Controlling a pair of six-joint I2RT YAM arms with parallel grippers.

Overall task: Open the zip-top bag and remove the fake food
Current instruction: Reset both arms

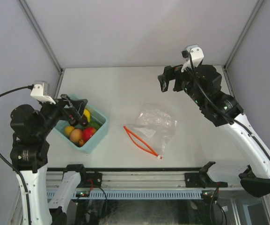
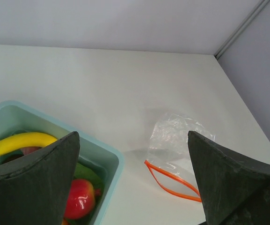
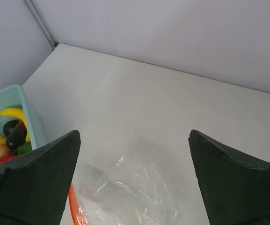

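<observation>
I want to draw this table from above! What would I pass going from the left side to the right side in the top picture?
Left arm's base → light blue bin, with the fake food inside it → zip-top bag → right arm's base.

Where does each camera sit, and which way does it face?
Top: above and behind the bases, looking down at the table; both arms show, left gripper over the bin, right gripper beyond the bag.
Left wrist: over the bin, facing the bag; open fingers show.
Right wrist: beyond the bag, facing bag and bin; open fingers show.
Shared: both wrist views catch bin and bag.
</observation>
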